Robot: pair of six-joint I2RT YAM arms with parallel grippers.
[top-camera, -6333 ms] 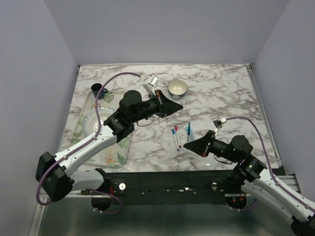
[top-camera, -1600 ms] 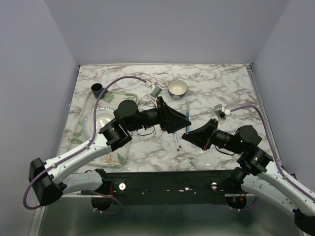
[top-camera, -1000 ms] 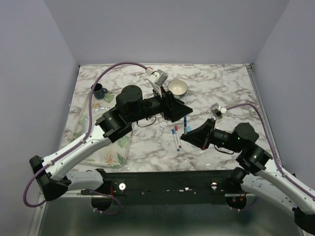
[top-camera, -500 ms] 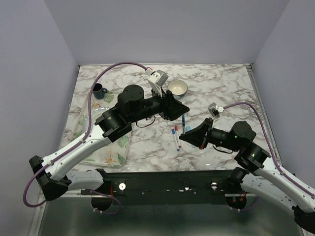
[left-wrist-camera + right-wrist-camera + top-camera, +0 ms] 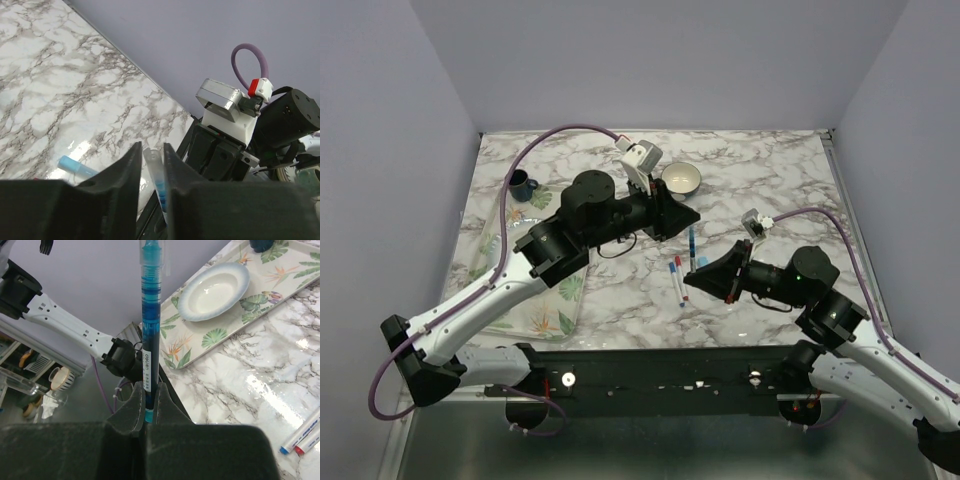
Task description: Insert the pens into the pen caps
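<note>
We hold one blue pen point(image 5: 150, 340) between both grippers, mid-table

Nearest, our right gripper point(image 5: 692, 278) is clamped on the pen's lower end; just left of it two white pens point(image 5: 676, 281) lie side by side on the table; farther, our left gripper point(image 5: 150, 152) has narrow jaws around the pen's clear top, though we cannot tell whether they pinch it; a bowl point(image 5: 681, 178) sits beyond.

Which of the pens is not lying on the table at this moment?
The blue pen: the right gripper holds it upright in the air, while the two white pens lie flat, side by side, on the table.
</note>
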